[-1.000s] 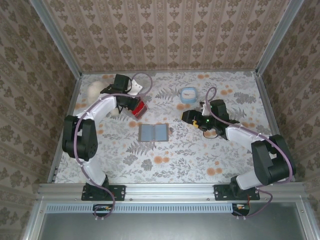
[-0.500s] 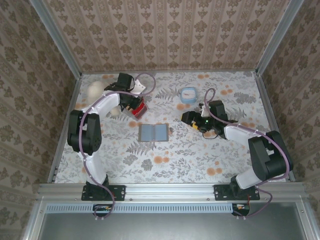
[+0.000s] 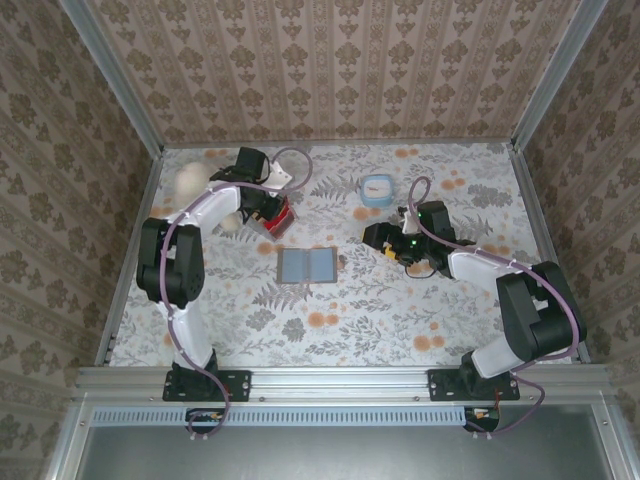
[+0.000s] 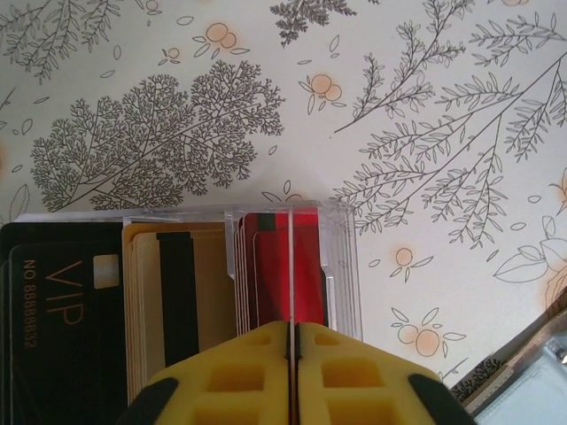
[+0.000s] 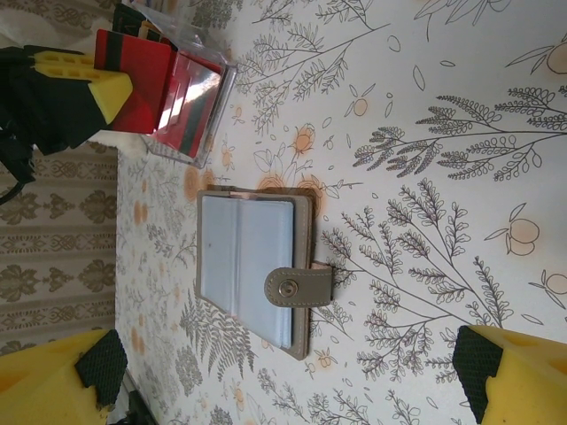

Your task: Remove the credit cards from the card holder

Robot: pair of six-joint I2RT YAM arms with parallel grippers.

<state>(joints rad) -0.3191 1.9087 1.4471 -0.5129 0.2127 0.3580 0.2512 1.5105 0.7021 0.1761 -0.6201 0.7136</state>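
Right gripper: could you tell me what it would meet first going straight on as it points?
Probably the open card holder, lying flat just ahead of the right gripper, whose jaws stand open; depth is unclear.

At the bottom of the left wrist view, the left end effector (image 4: 291, 335) covers the red cards' (image 4: 307, 279) lower ends, the card (image 4: 291, 266) it pinches shows edge-on, and the black card (image 4: 53, 310) runs off the left edge.
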